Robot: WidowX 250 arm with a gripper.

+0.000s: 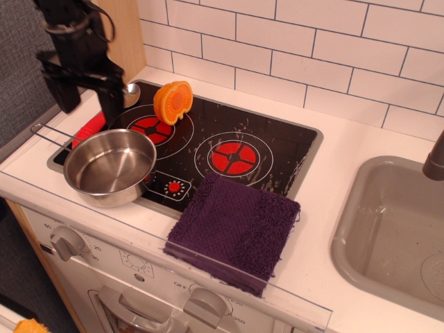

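My black gripper (91, 112) hangs open at the far left, above the left edge of the stove (277, 142), with nothing between its fingers. Right below it lies a spoon with a red handle (92, 127), its metal bowl (130, 89) showing just right of the gripper. A steel pot (111, 166) with a long wire handle stands in front of the gripper on the stove's front left corner. An orange pumpkin-shaped toy (172, 101) rests on the back left burner. A purple cloth (236, 229) lies flat, overlapping the stove's front edge and the counter.
A grey sink (392, 229) is sunk in the counter at the right, with a dark faucet (435, 159) at the frame's edge. White tiles form the back wall. Knobs (66, 241) sit on the front panel below the counter.
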